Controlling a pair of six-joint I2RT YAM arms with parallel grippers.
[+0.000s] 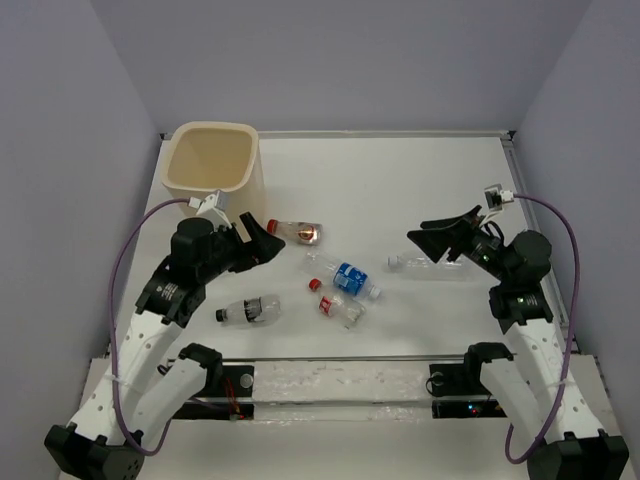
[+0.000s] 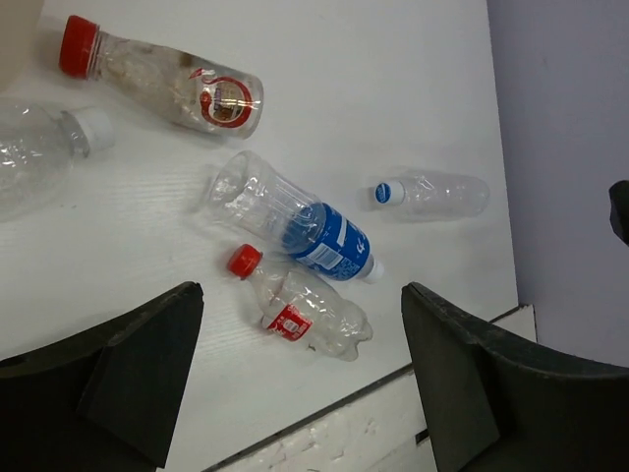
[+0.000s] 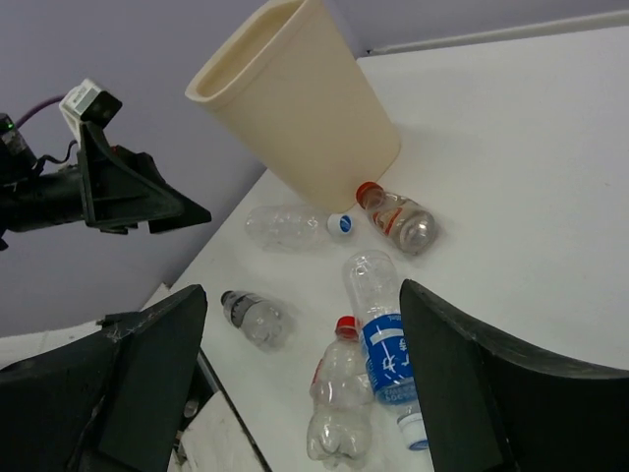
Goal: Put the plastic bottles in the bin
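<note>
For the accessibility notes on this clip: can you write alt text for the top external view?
Several clear plastic bottles lie scattered on a white table; the cream bin stands at the far left. The left hand hangs open beside a red-capped bottle near the bin, and the right hand is open close to another bottle.

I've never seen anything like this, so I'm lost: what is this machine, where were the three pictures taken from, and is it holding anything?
Two white-and-black robot arms sit at the near edge of a white table. One picture looks down from above; the other two come from a camera on each wrist. Six small clear plastic bottles lie on the table, and a tall cream plastic bin stands at the far left corner. The left tool and right tool are both open, holding nothing.
</note>
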